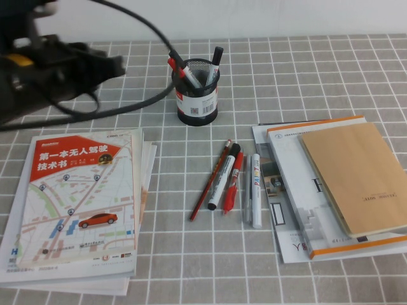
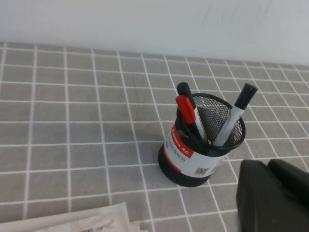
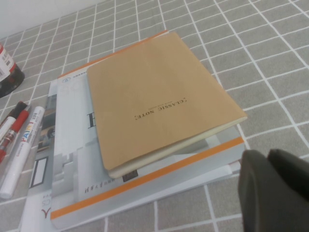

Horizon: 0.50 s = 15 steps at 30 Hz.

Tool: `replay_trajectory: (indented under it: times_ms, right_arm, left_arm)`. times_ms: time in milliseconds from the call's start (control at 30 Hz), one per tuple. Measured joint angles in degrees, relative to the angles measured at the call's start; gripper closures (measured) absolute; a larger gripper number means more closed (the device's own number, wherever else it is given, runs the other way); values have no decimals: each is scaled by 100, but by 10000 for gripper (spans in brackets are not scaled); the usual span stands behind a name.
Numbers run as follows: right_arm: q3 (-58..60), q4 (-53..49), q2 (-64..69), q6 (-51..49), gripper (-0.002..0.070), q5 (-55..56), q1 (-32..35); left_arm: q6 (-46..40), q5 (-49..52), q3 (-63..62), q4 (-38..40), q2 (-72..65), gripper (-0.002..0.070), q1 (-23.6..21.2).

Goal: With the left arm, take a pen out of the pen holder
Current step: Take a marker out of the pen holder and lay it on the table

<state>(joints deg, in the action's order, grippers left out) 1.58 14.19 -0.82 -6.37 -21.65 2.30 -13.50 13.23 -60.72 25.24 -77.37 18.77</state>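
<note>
Near the far edge of the table [image 1: 305, 70]: mesh pen holder [image 1: 197, 95] with three pens [image 2: 185, 107]. Beside it, toward the left edge: left gripper [image 2: 268, 166], closed, empty. Near the notebook [image 3: 159, 96]: right gripper [image 3: 268, 157], closed. Risk: arriving closed, toppling the pen holder.

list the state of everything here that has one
pen holder: upright, three pens inside
loose pens: lying flat on table
brown notebook: closed, atop book stack
booklet: closed, flat
left gripper: shut, empty, left of holder
right gripper: shut, empty, beside book stack
</note>
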Motion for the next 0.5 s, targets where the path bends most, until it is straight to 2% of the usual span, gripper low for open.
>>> replay_trajectory:
  times_ms: [500]
  right_arm:
    - [0, 0, 0, 0, 689, 0, 0]
  left_arm:
    - [-131, -241, -1552, 416, -2046, 675, 133]
